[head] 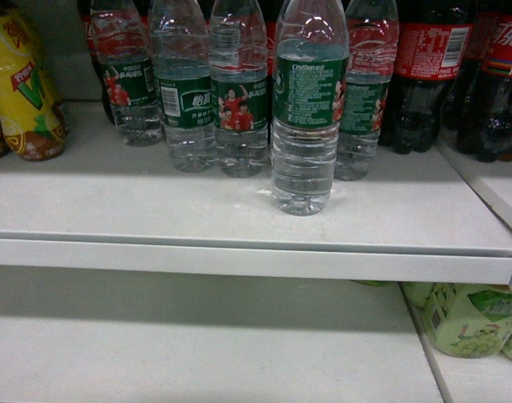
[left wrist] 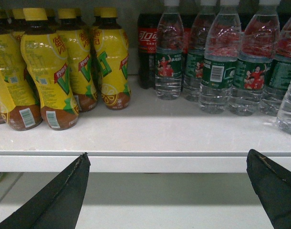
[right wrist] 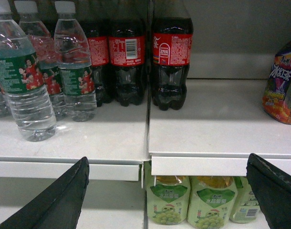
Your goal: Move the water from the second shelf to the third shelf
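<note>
Several bottles of water with green labels stand in a cluster on the upper white shelf (head: 155, 210). One water bottle (head: 305, 126) stands in front of the others, nearer the shelf's edge. The same front bottle (right wrist: 26, 90) shows at the left of the right wrist view and at the right edge of the left wrist view (left wrist: 289, 109). My left gripper (left wrist: 167, 160) is open and empty, level with the shelf's front lip. My right gripper (right wrist: 168, 162) is also open and empty, facing the joint between two shelf boards. Neither gripper shows in the head view.
Yellow tea bottles (left wrist: 55, 71) fill the left of the water's shelf. Dark cola bottles (right wrist: 171, 62) stand behind and right of the water. A drink bottle with a colourful label stands far right. On the shelf below (head: 197, 353), green grape-drink bottles (right wrist: 167, 202) stand at the right.
</note>
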